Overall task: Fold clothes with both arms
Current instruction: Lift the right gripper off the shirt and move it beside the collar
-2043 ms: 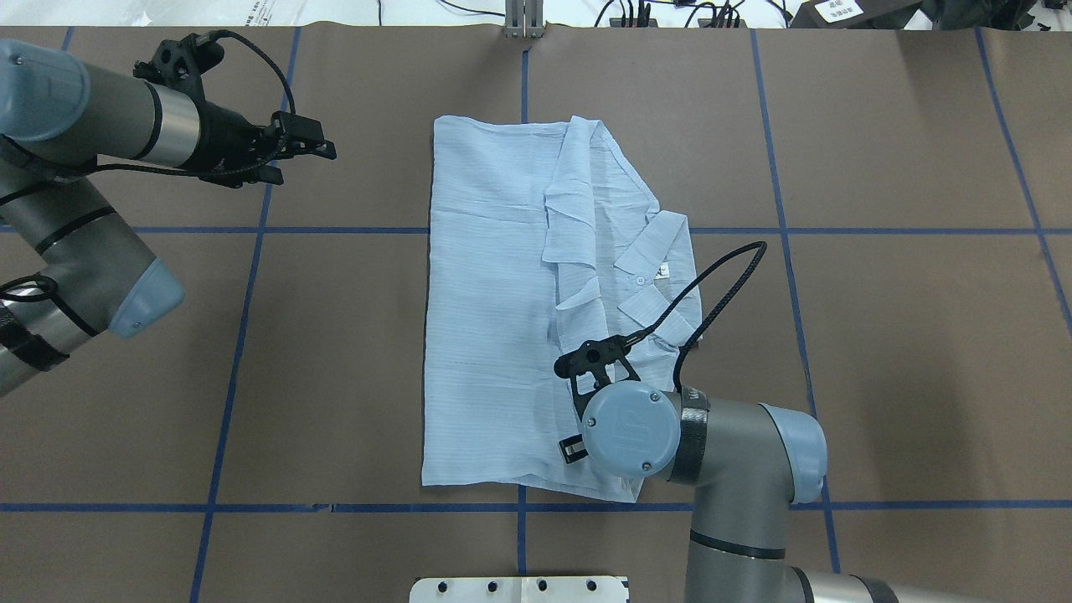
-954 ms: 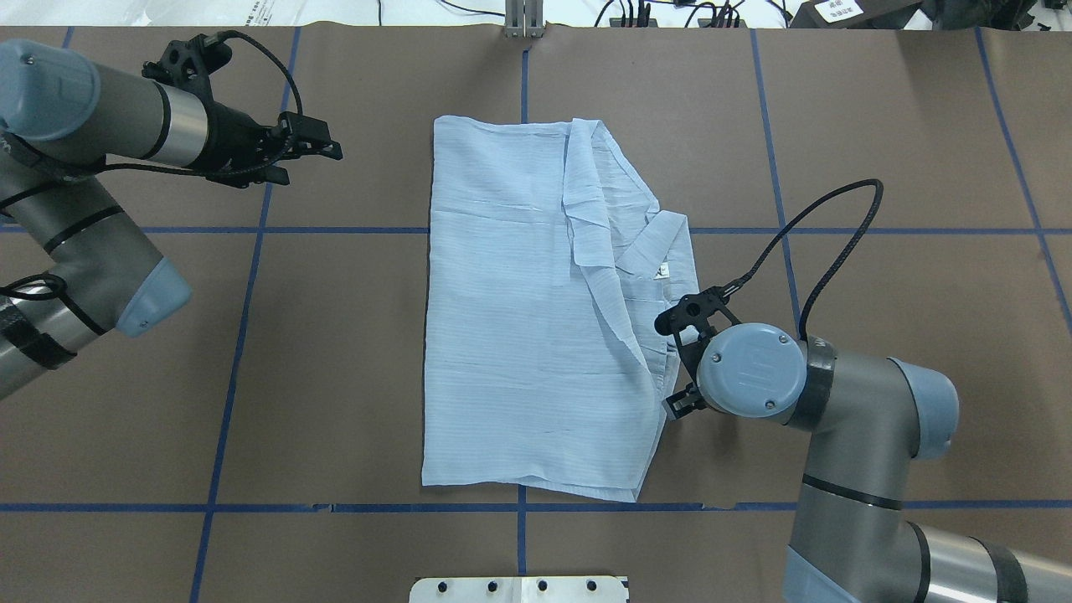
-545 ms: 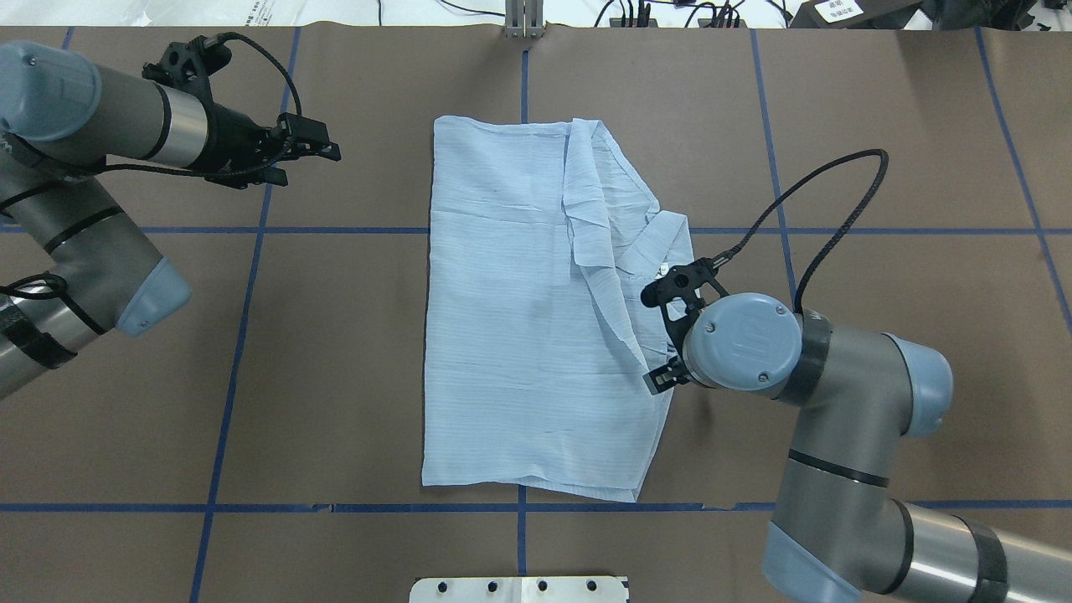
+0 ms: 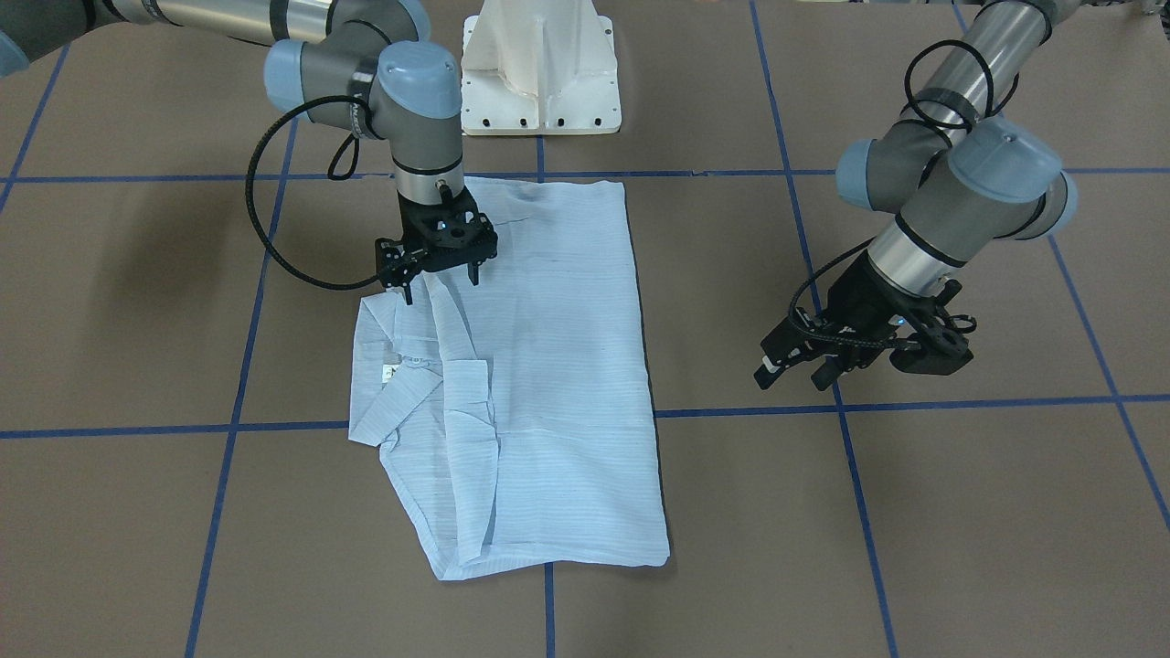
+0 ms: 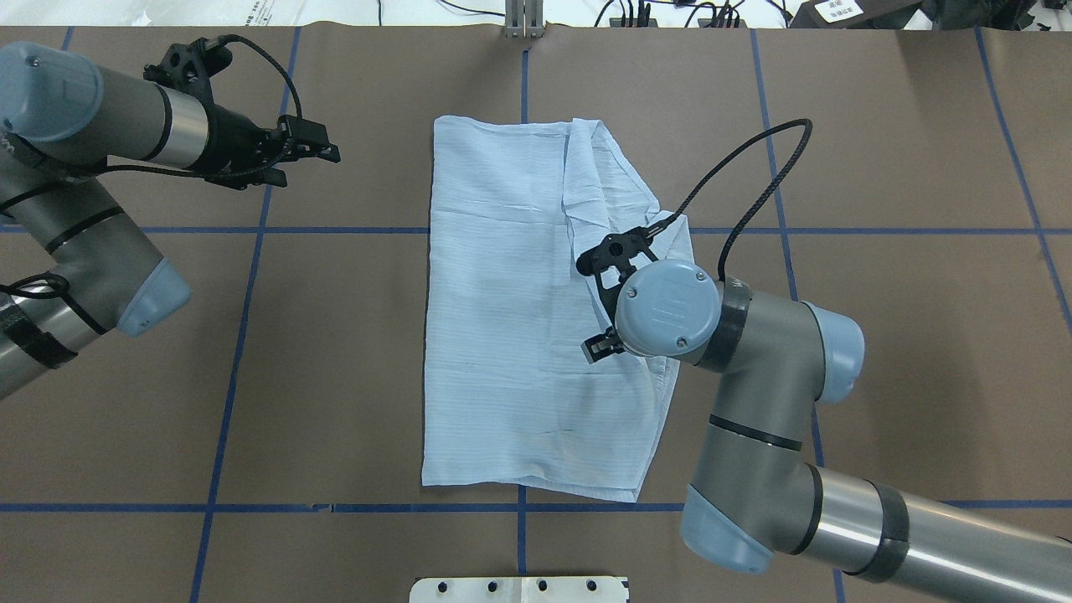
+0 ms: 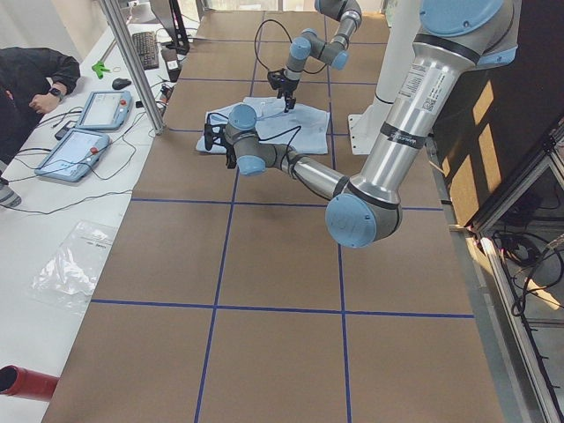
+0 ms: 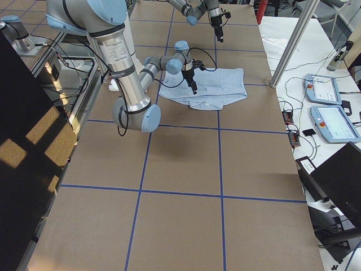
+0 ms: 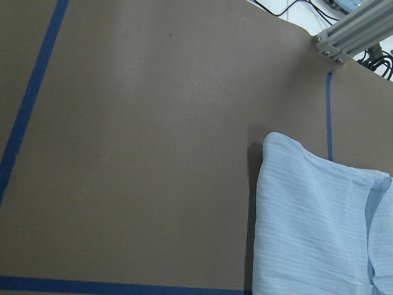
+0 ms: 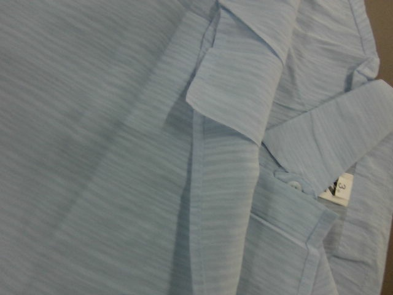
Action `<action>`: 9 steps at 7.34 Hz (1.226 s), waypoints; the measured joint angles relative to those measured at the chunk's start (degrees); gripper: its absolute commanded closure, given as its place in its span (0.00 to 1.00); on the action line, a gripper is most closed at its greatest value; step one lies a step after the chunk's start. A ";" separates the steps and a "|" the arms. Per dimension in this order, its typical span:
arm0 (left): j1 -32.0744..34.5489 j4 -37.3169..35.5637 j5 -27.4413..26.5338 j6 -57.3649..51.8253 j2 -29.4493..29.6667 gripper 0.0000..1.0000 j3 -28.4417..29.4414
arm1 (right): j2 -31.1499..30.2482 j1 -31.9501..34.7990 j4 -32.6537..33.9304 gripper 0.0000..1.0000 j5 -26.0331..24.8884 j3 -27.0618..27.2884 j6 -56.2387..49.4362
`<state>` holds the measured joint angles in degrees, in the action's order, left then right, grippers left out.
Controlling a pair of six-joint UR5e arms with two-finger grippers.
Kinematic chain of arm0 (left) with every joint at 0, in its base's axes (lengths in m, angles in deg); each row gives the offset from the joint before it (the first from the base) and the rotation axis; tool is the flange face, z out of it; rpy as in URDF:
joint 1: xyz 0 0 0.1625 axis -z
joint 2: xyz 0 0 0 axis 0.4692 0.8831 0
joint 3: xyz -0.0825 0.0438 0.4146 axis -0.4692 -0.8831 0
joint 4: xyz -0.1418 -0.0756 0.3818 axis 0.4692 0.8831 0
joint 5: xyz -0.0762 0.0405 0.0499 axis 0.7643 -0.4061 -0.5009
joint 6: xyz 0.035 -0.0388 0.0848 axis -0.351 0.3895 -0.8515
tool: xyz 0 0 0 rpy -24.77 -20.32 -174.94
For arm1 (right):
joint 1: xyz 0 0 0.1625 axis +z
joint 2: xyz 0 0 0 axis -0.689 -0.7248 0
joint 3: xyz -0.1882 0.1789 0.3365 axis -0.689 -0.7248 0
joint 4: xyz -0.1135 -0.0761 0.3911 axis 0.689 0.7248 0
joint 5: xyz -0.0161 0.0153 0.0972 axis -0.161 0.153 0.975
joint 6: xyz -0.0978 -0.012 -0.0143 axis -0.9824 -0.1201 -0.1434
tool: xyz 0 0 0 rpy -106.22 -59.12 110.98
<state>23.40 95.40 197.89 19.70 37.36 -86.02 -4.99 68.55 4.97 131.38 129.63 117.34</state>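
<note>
Now the right gripper (image 4: 441, 281) has swung back over the shirt (image 5: 502, 335) near its collar (image 4: 407, 407), fingers spread, empty; the left gripper (image 4: 795, 370) hangs well apart, fingers parted. Thin, limp cloth, flat on the tabletop (image 5: 879, 126), so pinch a doubled edge

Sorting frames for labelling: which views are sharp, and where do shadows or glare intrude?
Front-facing: even light, sharp, the shirt casts a thin shadow along one edge. Right wrist: close, slightly soft, neck tag readable. Side views: bright sun patches at one side, shirt small.
</note>
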 measured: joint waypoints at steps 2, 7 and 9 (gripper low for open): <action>-0.04 0.12 -0.06 -0.13 0.05 0.00 0.70 | 0.42 0.15 -4.79 0.00 -0.50 -4.06 -1.14; -0.13 0.20 -0.09 -0.01 0.55 0.00 1.34 | -0.05 2.40 -5.21 0.00 0.11 -4.69 -3.65; -0.17 0.11 -0.09 0.07 1.36 0.00 1.99 | -0.63 3.53 -5.20 0.00 0.87 -4.60 -3.78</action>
<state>23.23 95.52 197.80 19.77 38.73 -84.03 -5.62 72.08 -0.23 132.25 125.03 113.56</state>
